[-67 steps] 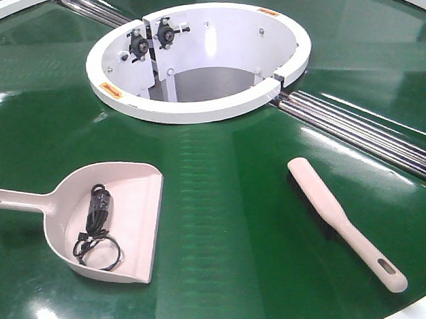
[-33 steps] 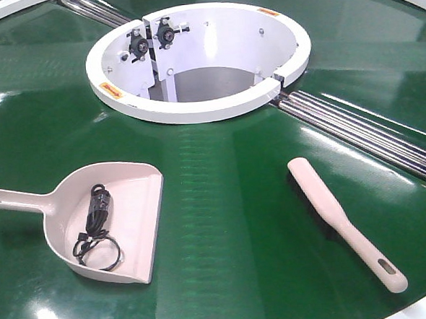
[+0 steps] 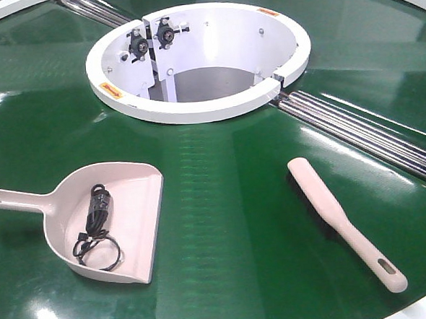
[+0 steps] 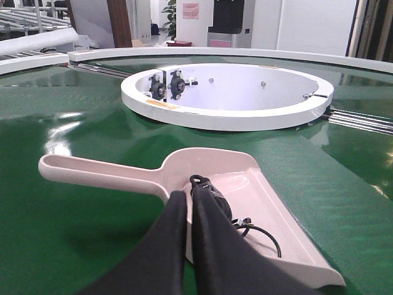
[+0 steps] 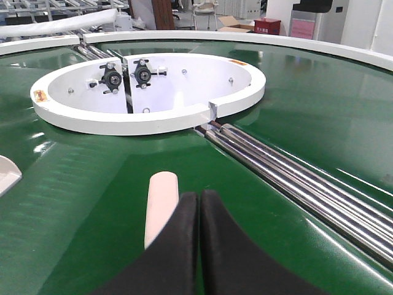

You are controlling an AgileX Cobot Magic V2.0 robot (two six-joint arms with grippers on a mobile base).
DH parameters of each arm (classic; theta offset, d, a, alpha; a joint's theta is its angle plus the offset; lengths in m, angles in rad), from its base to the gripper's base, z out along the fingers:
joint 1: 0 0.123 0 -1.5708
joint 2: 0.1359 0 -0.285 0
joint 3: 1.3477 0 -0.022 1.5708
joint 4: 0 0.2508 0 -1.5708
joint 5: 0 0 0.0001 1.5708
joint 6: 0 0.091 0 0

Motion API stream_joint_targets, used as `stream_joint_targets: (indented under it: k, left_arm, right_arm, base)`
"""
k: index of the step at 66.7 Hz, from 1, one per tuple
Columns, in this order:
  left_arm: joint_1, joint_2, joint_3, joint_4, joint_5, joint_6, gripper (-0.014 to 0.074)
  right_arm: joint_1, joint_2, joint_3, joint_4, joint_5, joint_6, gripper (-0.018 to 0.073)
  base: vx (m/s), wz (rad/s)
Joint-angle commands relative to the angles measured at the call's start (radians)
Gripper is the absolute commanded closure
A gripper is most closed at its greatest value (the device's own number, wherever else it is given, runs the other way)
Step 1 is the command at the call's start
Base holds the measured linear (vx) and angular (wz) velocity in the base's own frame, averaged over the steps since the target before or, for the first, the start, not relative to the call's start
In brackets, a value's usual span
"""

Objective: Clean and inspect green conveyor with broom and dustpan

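Dustpan point(image 3: 111, 216) lay flat on the green conveyor point(image 3: 224, 224) at about 8 o'clock from the white central ring point(image 3: 195, 106), thin handle running off toward 9, mouth facing 3. A small black corded item point(image 3: 98, 228) sat in the pan's bowl; what it was I could not tell. In the left wrist view, the left gripper point(image 4: 189, 200) was held level, short of the pan, with its fingers pressed together, holding nothing.

Bare belt between the two tools. No loose debris visible on it.

Broom point(image 3: 343, 220) lay at about 4 o'clock from the ring, well apart from the pan, head toward 11, slotted handle end toward 5, close to the belt's near edge. Silver rollers point(image 3: 363, 132) ran just beyond it. Right gripper point(image 5: 198, 206) was closed too, empty, held level short of the broom.

Risks, as I judged them: both claws would need opening before any pick, or they would shove the tools across the glossy belt. The broom could be nudged off the near edge. Tilting the pan would likely spill the corded item.
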Motion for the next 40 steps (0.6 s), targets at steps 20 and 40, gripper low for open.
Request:
stream_joint_targets:
  k: [20,40]
  left_arm:
    - [-0.007,-0.016,0.028,-0.001,-0.067,-0.011,0.0603]
    - [-0.007,-0.015,0.028,-0.001,-0.066,-0.011,0.0603]
  right_arm:
    - [-0.101,-0.158,0.094,-0.136,-0.089,-0.008,0.0569]
    - [-0.108,-0.333,0.217,-0.133,-0.088,0.102,0.0569]
  base:
    - [0.00,0.00]
    - [0.00,0.00]
